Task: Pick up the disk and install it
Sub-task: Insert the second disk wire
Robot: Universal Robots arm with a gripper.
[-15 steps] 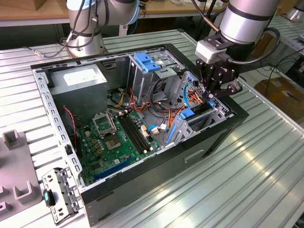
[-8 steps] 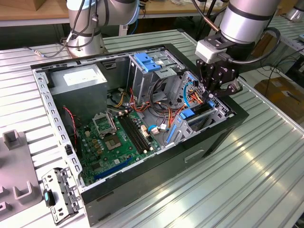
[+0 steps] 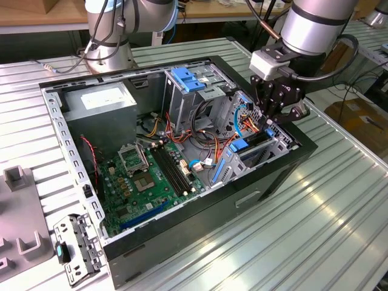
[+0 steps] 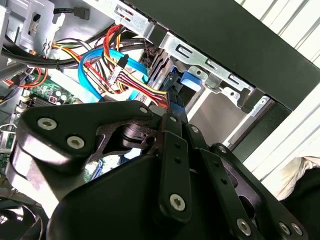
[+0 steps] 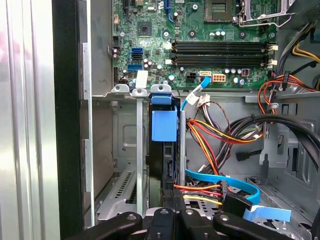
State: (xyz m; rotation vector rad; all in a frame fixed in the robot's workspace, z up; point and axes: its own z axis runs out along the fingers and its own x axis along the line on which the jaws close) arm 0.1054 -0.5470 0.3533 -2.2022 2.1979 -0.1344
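You've got the slatted metal desk (image 3: 339, 206) carrying an open computer case (image 3: 254, 200), side panel off, and everything else sits relative to that case. Inside it, biggest first: the green motherboard (image 3: 151, 176) on the floor of the case, the grey power supply (image 3: 103, 103) in the corner nearest the arm's base, and a tall metal cage (image 3: 200, 91) with a blue tab on top, standing mid-case. At the case's edge on the exterior view's right is the drive bay (image 5: 125, 150), and the disk (image 5: 164, 125) is standing in it on edge, its blue carrier rail showing at the bay mouth. A bundle of red, yellow and orange wires (image 5: 210, 140) plus flat blue cables (image 5: 225, 182) runs just beside the bay. Your gripper (image 3: 277, 115) hangs right over that bay; its fingers look drawn together on the wires' black plug at the disk's end. Outside the case, a small metal bracket (image 3: 76, 251) lies on the desk.
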